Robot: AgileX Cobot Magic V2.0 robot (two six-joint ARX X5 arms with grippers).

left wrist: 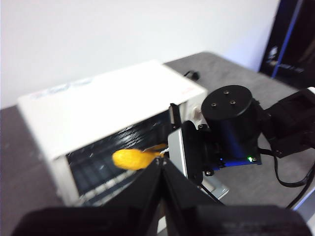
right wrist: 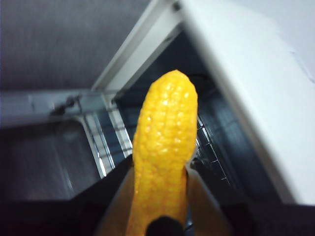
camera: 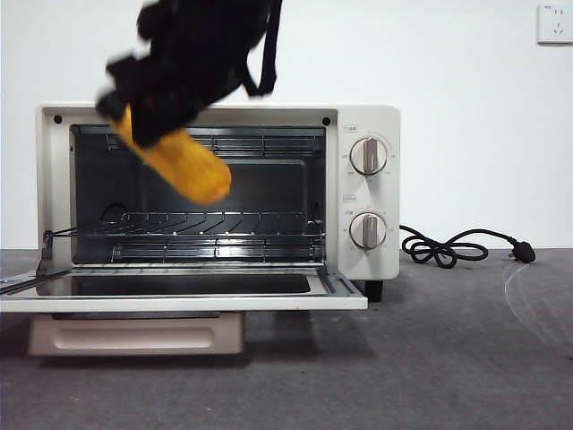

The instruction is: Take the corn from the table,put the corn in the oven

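My right gripper point(camera: 152, 121) comes down from the top left of the front view, shut on the narrower part of the corn point(camera: 183, 166). The yellow-orange cob tilts down with its thick end toward the open mouth of the cream oven point(camera: 376, 116), above the wire rack point(camera: 224, 224). In the right wrist view the corn point(right wrist: 165, 147) stands between my right gripper's point(right wrist: 160, 194) jaws, over the lowered door and the dark cavity of the oven point(right wrist: 256, 88). The left wrist view shows the corn point(left wrist: 133, 159) at the oven point(left wrist: 113, 108) opening. My left gripper point(left wrist: 162, 164) hangs back, shut and holding nothing.
The oven door point(camera: 179, 302) lies folded down flat toward me, with a pale tray point(camera: 134, 336) under it. Two knobs point(camera: 368, 155) sit on the oven's right panel. A black cord with plug point(camera: 457, 246) lies on the grey table point(camera: 430, 367) to the right.
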